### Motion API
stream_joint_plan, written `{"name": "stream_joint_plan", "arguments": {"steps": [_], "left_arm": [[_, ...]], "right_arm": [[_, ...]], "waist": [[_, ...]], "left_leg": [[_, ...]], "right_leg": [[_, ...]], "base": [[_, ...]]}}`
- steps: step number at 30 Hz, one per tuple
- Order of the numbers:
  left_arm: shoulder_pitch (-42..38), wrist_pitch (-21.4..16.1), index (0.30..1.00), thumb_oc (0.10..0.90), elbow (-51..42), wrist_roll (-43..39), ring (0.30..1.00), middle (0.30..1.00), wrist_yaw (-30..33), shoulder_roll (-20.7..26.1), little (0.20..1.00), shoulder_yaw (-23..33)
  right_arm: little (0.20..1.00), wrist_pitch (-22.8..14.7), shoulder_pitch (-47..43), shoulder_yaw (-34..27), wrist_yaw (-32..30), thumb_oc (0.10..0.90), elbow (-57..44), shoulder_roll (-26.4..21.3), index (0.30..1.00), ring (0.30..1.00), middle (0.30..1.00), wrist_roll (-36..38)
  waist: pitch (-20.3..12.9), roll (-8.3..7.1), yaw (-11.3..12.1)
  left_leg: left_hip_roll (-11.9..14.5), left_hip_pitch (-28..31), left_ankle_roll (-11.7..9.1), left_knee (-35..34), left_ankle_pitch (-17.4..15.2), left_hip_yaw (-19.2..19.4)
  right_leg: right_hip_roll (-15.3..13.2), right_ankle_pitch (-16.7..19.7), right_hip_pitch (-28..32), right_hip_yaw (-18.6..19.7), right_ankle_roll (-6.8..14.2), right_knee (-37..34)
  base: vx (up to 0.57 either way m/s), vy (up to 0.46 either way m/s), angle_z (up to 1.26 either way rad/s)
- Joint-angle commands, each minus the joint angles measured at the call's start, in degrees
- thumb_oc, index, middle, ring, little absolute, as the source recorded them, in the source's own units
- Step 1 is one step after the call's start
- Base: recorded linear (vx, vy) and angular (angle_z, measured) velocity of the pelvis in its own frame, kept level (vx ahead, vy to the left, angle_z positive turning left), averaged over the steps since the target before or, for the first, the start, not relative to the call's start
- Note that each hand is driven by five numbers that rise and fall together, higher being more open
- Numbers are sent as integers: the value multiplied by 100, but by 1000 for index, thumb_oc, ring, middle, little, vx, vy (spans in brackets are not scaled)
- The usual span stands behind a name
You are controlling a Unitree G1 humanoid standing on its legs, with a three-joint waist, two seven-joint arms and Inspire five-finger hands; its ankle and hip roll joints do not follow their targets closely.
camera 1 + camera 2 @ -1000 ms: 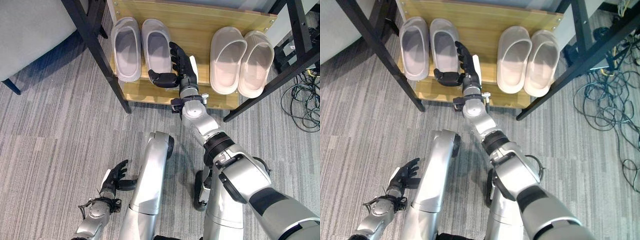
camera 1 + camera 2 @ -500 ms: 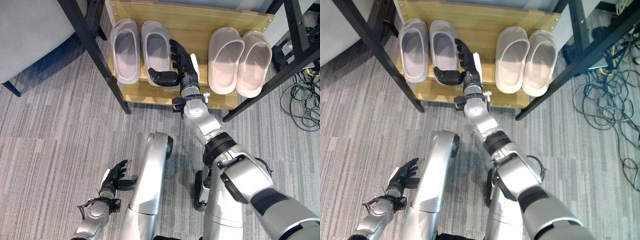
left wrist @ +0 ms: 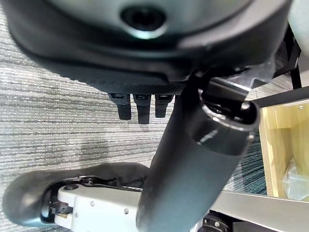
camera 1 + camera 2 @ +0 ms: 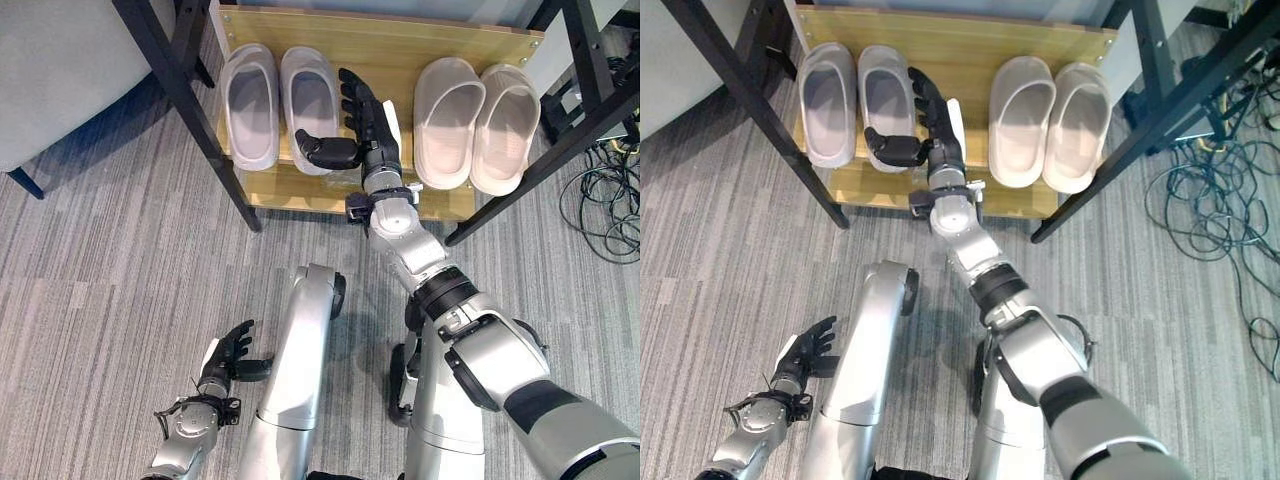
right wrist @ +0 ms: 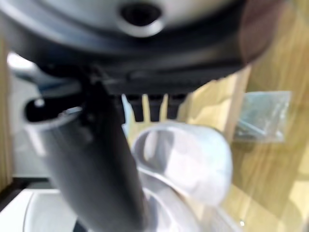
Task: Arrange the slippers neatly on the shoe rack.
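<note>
On the wooden shoe rack (image 4: pixel 400 45), four slippers: two grey (image 4: pixel 252 105), two beige (image 4: pixel 447 105); right hand (image 4: pixel 365 125) spread beside the grey pair; left hand (image 4: pixel 232 350) relaxed.

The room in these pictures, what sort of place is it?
Probably an office or lab corner set up like a home entryway: a wooden shoe rack holding two pairs of slippers, grey striped carpet, and loose cables on the floor.

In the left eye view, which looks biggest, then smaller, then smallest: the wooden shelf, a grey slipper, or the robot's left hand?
1. Wooden shelf
2. Grey slipper
3. Left hand.
</note>
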Motion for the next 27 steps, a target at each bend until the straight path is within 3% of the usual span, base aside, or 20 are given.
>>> {"name": "stream_joint_plan", "arguments": {"steps": [1, 15, 22, 27], "left_arm": [[27, -345, 900, 800, -310, 84, 900, 900, 123, 40, 900, -459], [1, -358, 900, 800, -380, 79, 900, 900, 165, 19, 900, -510], [119, -346, 900, 800, -378, 75, 900, 900, 199, -7, 900, -304], [240, -308, 900, 800, -463, 106, 900, 900, 192, -36, 900, -104]], "right_arm": [[900, -468, -258, -70, 20, 800, -1061, 204, 900, 900, 900, -307], [900, -413, -96, 127, 194, 800, -1127, 716, 900, 900, 900, -179], [900, -411, 115, 11, 2, 800, -1667, -2, 900, 900, 900, -785], [900, -427, 879, -195, 43, 800, -2590, -453, 900, 900, 900, -1058]], "waist": [[-202, -77, 240], [-202, -1, 318], [-202, -165, 145], [-202, -323, -35]], "left_leg": [[-44, -148, 332, 678, 63, 64], [-41, -148, 352, 710, 30, 50], [-12, -148, 348, 697, 55, 151], [18, -148, 335, 694, 89, 241]], "right_leg": [[180, 2539, -220, 303, -866, 14], [187, 2573, -196, 275, -863, -14], [216, 2558, -238, 384, -861, 45], [244, 2535, -298, 458, -853, 108]], "base": [[0, 0, 0], [0, 0, 0], [0, 0, 0], [1, -10, -1]]}}
